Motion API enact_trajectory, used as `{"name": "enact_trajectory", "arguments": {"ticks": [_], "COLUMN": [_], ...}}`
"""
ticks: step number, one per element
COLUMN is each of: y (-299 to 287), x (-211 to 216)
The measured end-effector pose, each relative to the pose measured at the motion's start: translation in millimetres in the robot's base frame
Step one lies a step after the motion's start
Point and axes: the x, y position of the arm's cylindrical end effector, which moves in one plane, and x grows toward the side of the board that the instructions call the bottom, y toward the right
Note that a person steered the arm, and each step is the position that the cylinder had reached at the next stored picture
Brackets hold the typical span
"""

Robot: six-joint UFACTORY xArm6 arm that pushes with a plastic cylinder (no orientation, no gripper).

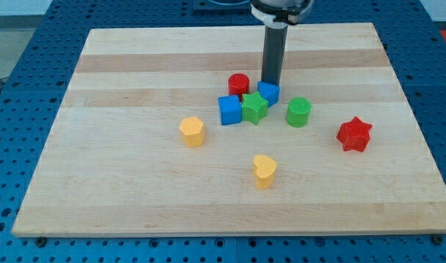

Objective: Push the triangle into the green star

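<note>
A: Any brand, label or writing to read?

B: None that I can make out. The blocks carry no legible marks, and neither does the tabletop (135,212), which is pale wood in lengthwise planks lying on a blue perforated base (33,29).

A: What are the blocks like?

B: Small ribbed plastic pieces. A tight cluster sits at the middle: a red cylinder (238,84) at the far left of it, a blue cube (229,109) nearer, the green star (254,108) touching the cube's right side, and a small blue block (269,92) just behind the star's right shoulder. That last one is the triangle: its three-cornered top is plain to see, and the rod stands behind it.

A: And away from the cluster?

B: A green cylinder (298,112) stands just right of the star, with a gap between them. A red star (354,134) lies well to the right. A yellow block (192,131), roughly hexagonal, is to the left and nearer, and a yellow heart (264,171) sits nearest of all, by itself.

A: The hand: apart, together, clamped on something?

B: There is no hand, only a straight dark rod. My tip (270,82) comes down at the far side of the small blue block, touching or nearly touching its back edge; I cannot tell which. It holds nothing.

A: So where does the triangle stand?

B: Pressed against, or just beside, the green star's far right point.
</note>
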Motion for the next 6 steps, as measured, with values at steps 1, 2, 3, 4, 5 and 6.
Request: {"name": "enact_trajectory", "arguments": {"ticks": [1, 2, 3, 4, 5, 6], "y": [0.0, 0.0, 0.0, 0.0, 0.0, -5.8], "x": [4.7, 4.7, -8.8, -16.2, -11.0, -5.7]}}
